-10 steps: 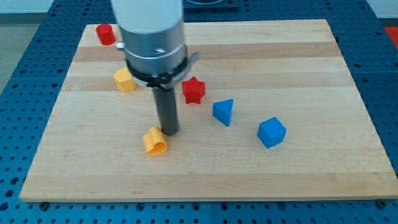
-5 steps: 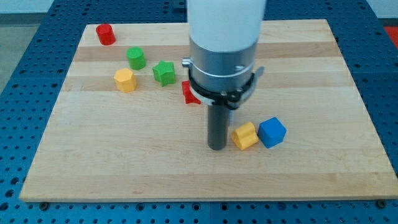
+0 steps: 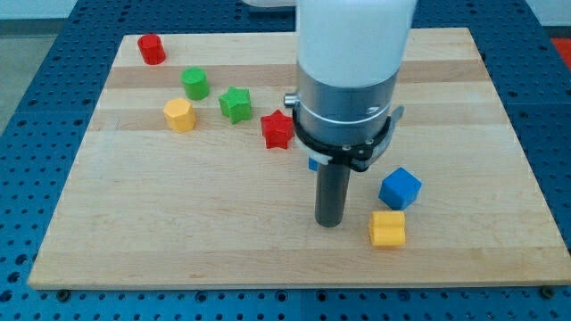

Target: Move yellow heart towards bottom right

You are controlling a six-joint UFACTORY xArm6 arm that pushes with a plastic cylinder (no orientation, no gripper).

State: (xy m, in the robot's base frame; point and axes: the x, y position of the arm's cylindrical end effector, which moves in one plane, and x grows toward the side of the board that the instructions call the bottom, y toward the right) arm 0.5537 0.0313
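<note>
The yellow heart (image 3: 387,229) lies near the view's bottom right of the wooden board (image 3: 464,134). My tip (image 3: 330,223) rests on the board just left of it, with a small gap between them. A blue cube (image 3: 400,188) sits right above the heart, close to it. The arm's large grey and white body hides the board behind the rod.
A red star (image 3: 277,130) sits mid board. A green star (image 3: 235,103), a green cylinder (image 3: 195,83), a yellow hexagonal block (image 3: 178,115) and a red block (image 3: 151,48) lie at the upper left. A blue block (image 3: 313,164) peeks out behind the rod.
The yellow heart has slid from the board's lower left to the lower right and now lies below the blue cube, which shifted slightly up and right. My tip moved right with it.
</note>
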